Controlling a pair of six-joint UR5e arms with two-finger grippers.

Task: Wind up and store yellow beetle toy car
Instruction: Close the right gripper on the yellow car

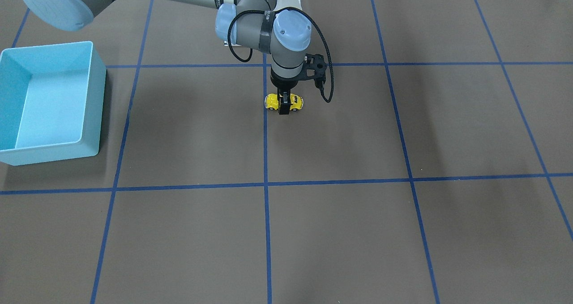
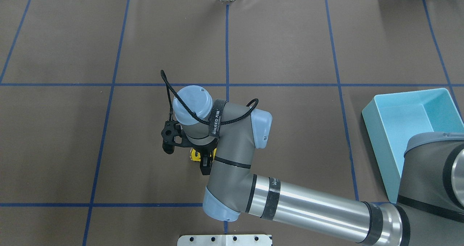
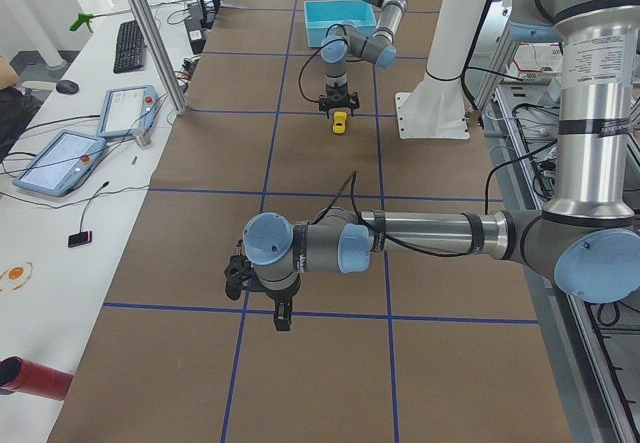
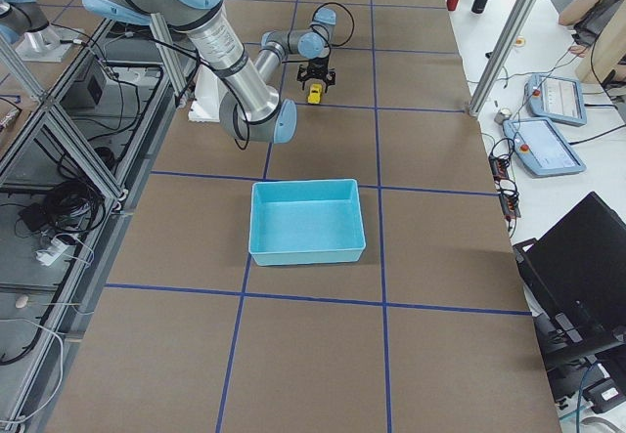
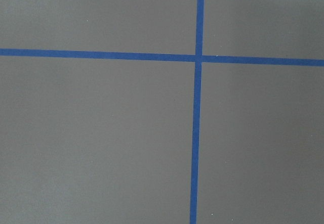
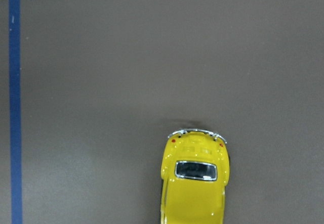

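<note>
Front-facing cam.: the right gripper (image 1: pixel 284 108) is seen pointed straight down, with the yellow beetle toy car (image 1: pixel 296 101) directly under it, on its wheels on the table (image 1: pixel 340 129). One black finger is laid across the car's middle, but the jaws are open, not narrowed onto its flanks. The light blue bin (image 1: pixel 96 93) is well apart from the tool, on the side the right arm comes from. Overhead cam.: the car (image 2: pixel 196 154) is mostly hidden under the wrist and the second finger is seen just beside it. The grip is not yet closed on the car. Exterior left: the left gripper (image 3: pixel 283 315) is held well apart from the car. If it is open or closed cannot be told. Exterior right: nothing new is shown, only the car (image 4: pixel 314 92) tiny below the tool and the bin (image 4: pixel 308 252) far off. Left wrist cam.: only a blue tape line (image 5: pixel 196 133) crossing is seen below that tool. Right wrist cam.: the car's (image 6: pixel 195 193) roof and one windowed end are shown at the lower edge, no fingers in view. Risks, as judged: the body is rounded and glossy, so it may slip or twist btw. the jaws when dragged for winding. With too little downward pressure the wheels may skid instead of turning. On the long carry to the bin a weak grip may drop it.
</note>
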